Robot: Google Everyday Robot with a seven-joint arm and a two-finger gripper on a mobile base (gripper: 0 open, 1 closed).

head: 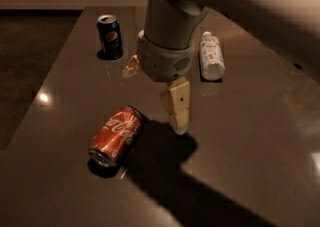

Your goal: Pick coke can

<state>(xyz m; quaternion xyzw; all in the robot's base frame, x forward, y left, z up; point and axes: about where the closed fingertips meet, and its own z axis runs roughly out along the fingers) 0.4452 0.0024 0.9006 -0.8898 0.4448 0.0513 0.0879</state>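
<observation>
Glossy dark desk (260,136), mirroring lamp glints. The coke can (115,136) and Pepsi can (110,36) are shiny painted metal; the bottle (211,56) is clear plastic. The end effector (155,100), hanging just beside the coke can, looks like matt plastic, fingers apart.
</observation>
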